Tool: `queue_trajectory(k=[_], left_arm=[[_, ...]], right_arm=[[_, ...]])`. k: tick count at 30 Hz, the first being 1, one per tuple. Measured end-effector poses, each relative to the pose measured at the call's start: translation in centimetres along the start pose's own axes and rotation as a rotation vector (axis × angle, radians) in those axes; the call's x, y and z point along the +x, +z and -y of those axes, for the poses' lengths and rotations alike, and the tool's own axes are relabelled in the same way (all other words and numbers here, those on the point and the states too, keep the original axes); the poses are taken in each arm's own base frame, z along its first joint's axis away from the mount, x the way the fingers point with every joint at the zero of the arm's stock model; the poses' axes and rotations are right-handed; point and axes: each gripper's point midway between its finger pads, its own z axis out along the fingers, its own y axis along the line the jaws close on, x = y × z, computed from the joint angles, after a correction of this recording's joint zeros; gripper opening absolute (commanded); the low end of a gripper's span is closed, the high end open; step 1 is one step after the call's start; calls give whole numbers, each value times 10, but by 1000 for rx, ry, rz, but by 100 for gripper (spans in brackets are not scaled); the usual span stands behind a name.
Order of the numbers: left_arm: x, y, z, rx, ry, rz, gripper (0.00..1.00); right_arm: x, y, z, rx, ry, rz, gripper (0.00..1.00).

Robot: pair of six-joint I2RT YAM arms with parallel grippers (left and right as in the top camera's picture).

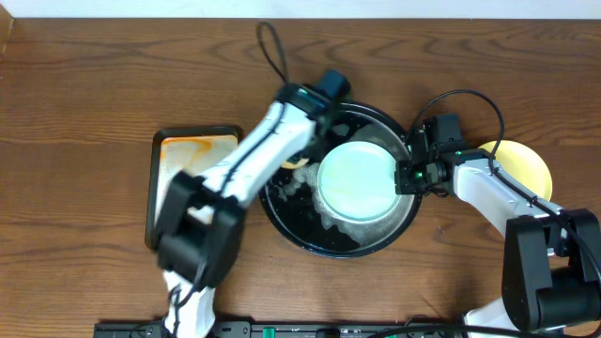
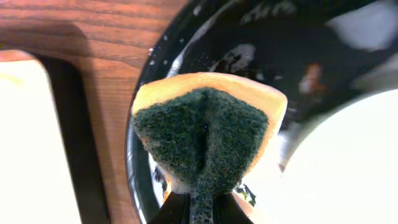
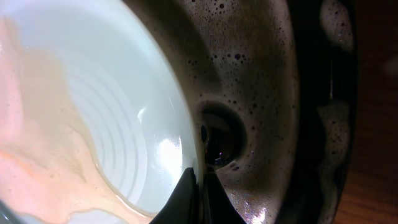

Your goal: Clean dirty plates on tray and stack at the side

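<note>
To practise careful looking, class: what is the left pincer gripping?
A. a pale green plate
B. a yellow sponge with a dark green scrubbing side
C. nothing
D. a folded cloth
B: in the left wrist view the left pincer is shut on a sponge, yellow with a dark green face, held by the rim of the black tray.

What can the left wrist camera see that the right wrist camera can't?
Only the left wrist view shows the sponge, green side up, pinched in the left gripper, and the rectangular pan beside it. Only the right wrist view shows the right gripper shut on the rim of the pale plate, the orange smear on it, and the soap bubbles. Both show the black tray, part of that plate and a bit of the wooden table.
</note>
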Motion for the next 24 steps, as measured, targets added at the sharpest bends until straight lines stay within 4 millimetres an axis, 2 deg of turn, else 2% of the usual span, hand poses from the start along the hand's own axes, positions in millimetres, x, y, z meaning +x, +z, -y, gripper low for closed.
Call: queue_trajectory(k=[4,7,10,12,14,17,19,24], left_arm=[[-8,-45,-20,118,-55,37,8],[-5,-78,-52,151,-89,51,8],[0,-98,-85,153,-124,65,8],[2,-103,-110,138,-167,78,8],[11,-94,-133,115,-209,60,8],[27,-58,-165,72,-263,-3,8],[38,-30,-177,55,-281,-40,8],[66,20,-192,37,-303,-93,8]], right_arm=[[0,0,0,0,0,0,1],[0,0,0,0,0,0,1],[0,0,0,0,0,0,1],[0,0,0,0,0,0,1],[0,0,0,0,0,0,1],[0,0,0,0,0,0,1],[0,0,0,1,0,1,1],[0,0,0,3,0,1,1]])
